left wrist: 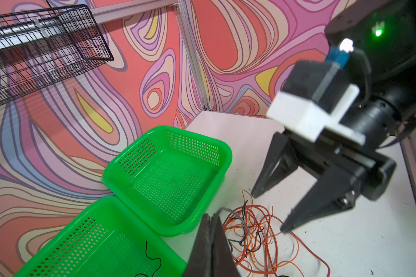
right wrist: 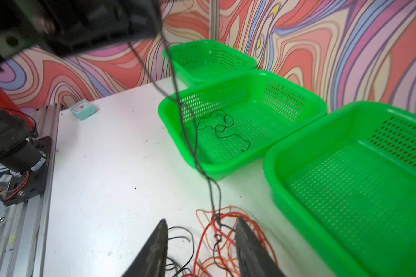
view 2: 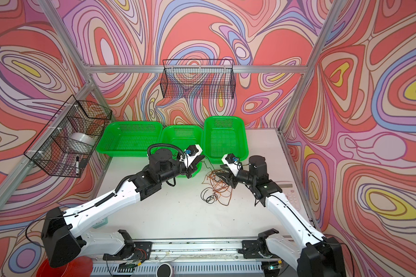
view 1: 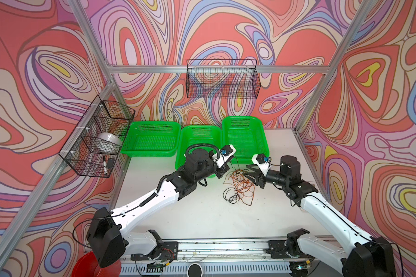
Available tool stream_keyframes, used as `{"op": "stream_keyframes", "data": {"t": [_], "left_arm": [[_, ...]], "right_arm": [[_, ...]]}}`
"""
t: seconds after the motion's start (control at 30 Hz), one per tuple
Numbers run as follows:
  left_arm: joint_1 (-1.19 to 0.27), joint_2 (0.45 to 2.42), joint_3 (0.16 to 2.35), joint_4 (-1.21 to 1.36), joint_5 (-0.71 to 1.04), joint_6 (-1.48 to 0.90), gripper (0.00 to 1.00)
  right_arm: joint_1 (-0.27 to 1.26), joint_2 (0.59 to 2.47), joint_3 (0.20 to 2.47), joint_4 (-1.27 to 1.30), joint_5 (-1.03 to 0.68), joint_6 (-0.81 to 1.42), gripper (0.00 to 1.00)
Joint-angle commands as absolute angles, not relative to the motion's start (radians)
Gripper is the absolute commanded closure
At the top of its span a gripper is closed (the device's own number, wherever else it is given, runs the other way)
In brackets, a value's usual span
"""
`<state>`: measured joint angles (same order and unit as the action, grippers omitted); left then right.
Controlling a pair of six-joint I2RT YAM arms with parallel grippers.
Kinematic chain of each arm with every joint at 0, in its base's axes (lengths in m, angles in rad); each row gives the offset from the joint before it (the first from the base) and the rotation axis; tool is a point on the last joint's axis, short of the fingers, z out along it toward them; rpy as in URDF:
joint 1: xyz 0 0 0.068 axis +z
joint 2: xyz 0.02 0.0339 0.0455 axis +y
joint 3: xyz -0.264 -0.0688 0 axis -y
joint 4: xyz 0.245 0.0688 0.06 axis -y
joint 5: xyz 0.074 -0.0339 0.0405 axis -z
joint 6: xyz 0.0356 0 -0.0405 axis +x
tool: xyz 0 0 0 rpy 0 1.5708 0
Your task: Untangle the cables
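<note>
The cables lie as a loose tangle of red, orange-brown and black wire on the white table, in front of the green baskets. My left gripper is raised above the tangle's left edge and shut on a black cable, which runs taut down into the knot. To the right, my right gripper is open, its fingers in the air above the tangle with no strands between them yet. A separate black cable lies inside the middle basket.
Three green baskets stand in a row along the back of the table. Black wire baskets hang on the left wall and the back wall. A small teal box sits near the front rail.
</note>
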<state>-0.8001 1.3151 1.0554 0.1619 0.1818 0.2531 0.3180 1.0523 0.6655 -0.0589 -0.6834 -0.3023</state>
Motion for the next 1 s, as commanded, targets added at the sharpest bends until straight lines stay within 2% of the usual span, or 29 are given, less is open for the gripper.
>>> {"op": "stream_keyframes", "data": {"t": [0.0, 0.17, 0.37, 0.5, 0.6, 0.73, 0.9, 0.97], "left_arm": [[-0.814, 1.339, 1.095, 0.169, 0.178, 0.264, 1.0], [-0.825, 1.35, 1.113, 0.16, 0.168, 0.278, 1.0], [-0.826, 1.333, 1.111, 0.163, 0.164, 0.293, 1.0], [-0.825, 1.333, 1.122, 0.144, 0.182, 0.302, 1.0], [-0.826, 1.335, 1.126, 0.143, 0.189, 0.305, 1.0], [-0.825, 1.33, 1.116, 0.134, 0.151, 0.318, 1.0], [-0.791, 1.325, 1.071, 0.143, 0.143, 0.282, 1.0], [-0.779, 1.322, 1.042, 0.168, 0.157, 0.251, 0.9]], "right_arm": [[0.394, 1.087, 0.653, 0.012, -0.501, -0.299, 0.52], [0.403, 1.155, 0.672, 0.093, -0.366, -0.268, 0.52], [0.402, 1.147, 0.647, 0.052, -0.374, -0.421, 0.51], [0.402, 1.166, 0.663, 0.06, -0.413, -0.432, 0.52], [0.401, 1.204, 0.682, 0.108, -0.465, -0.402, 0.6], [0.401, 1.231, 0.736, 0.074, -0.456, -0.37, 0.99], [0.402, 1.18, 0.766, 0.039, -0.485, -0.335, 1.0], [0.402, 1.183, 0.795, -0.007, -0.5, -0.324, 1.0]]}}
